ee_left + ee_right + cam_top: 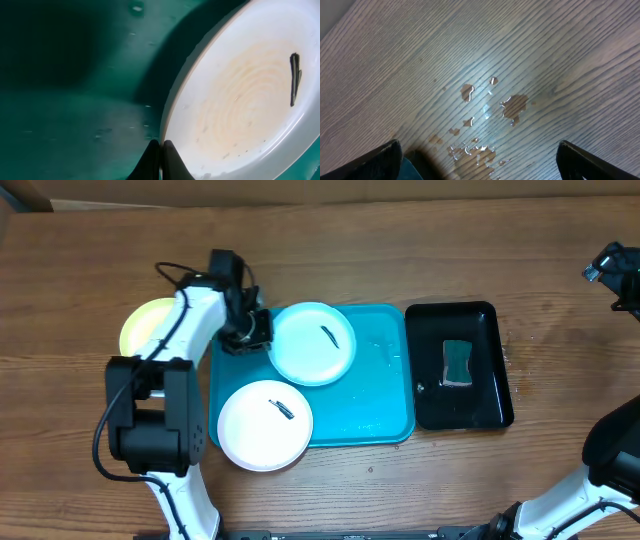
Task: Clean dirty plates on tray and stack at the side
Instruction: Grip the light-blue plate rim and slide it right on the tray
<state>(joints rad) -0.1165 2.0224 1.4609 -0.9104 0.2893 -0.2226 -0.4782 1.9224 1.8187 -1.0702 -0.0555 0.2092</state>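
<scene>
Rim pinch: left gripper clamped on the pale blue plate at its 9 o'clock.
We find the plate's rim raised off the tray; we advise a slow, level lift, since the thin rim may slip. The right gripper stands open.

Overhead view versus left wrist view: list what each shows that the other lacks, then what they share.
Only overhead: the yellow-green plate on the table, the white plate overhanging the turquoise tray at one corner, and the black tray holding a sponge. Only left wrist: faint tan rings on the pale blue plate. Both: the pale blue plate, its dark smear, the left gripper at its rim, the turquoise tray.
</scene>
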